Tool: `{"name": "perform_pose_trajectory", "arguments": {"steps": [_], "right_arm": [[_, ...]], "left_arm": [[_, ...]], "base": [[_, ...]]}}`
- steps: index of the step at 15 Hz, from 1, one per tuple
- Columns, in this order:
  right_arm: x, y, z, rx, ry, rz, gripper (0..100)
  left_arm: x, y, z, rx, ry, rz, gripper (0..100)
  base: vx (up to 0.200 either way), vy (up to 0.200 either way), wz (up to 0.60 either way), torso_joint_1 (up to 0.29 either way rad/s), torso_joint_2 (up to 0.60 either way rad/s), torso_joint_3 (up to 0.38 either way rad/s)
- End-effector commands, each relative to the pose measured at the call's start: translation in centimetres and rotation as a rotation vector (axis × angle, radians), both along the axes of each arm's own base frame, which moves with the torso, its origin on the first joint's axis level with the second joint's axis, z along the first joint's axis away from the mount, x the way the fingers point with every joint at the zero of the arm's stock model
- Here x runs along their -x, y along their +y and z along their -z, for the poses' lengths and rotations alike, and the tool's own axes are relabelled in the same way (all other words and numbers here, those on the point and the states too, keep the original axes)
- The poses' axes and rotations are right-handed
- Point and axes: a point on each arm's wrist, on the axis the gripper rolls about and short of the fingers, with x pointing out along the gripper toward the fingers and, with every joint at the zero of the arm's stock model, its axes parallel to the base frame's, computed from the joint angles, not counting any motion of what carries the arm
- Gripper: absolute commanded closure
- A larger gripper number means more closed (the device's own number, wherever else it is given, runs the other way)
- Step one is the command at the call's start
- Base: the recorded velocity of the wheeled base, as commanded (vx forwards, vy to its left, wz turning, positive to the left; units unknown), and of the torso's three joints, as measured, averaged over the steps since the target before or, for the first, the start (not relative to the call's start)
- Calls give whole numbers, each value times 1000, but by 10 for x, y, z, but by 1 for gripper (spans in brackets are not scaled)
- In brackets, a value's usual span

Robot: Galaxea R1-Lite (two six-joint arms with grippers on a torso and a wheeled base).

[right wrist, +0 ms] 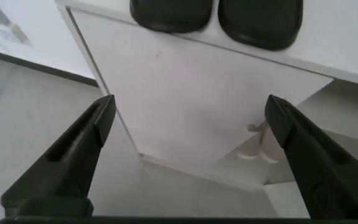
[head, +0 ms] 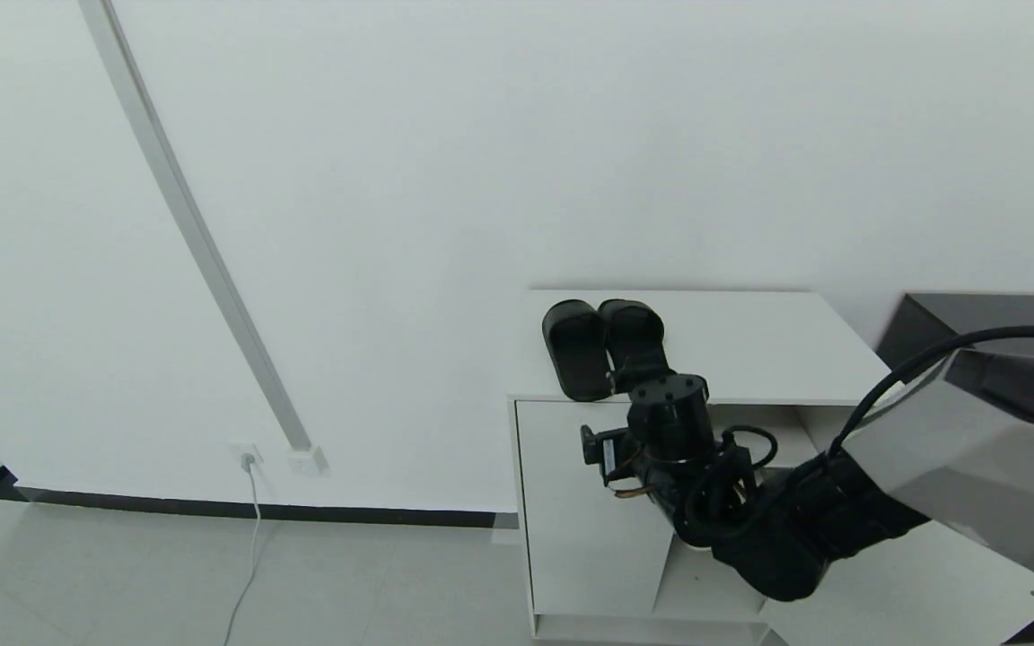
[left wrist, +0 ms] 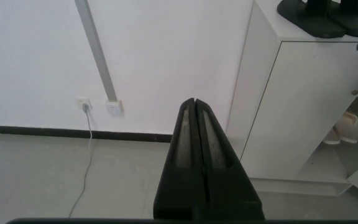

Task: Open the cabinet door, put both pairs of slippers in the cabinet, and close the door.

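Black slippers lie side by side at the near left edge of the cabinet top. A pale pair sits inside its open right compartment. My right gripper, jaws spread, hovers just below the black pair. My left gripper has its jaws pressed together. Judged step: grasping the second pair. The next move is to straddle both heels and pinch.

Bright, soft, even light lies over the white wall; shadows are weak, a little grey under the cabinet top at centre right; the floor at lower left reflects faintly; the trunking at upper left looks curved.
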Motion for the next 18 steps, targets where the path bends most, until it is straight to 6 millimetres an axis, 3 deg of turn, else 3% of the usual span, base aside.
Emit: {"name": "perform_pose_trajectory", "arguments": {"steps": [1,5,18], "right_arm": [[-5,4,-29,-91,-53,12,0],[-12,2,-31,-99,-64,33,0],[-28,5,5,-69,-68,48,0]], "left_arm": [[0,0,0,-1,0,0,100],[0,0,0,0,2,0,100],[0,0,0,0,2,0,100]], "base": [[0,0,0,0,0,0],[0,0,0,0,0,0],[185,0,0,4,0,3]]}}
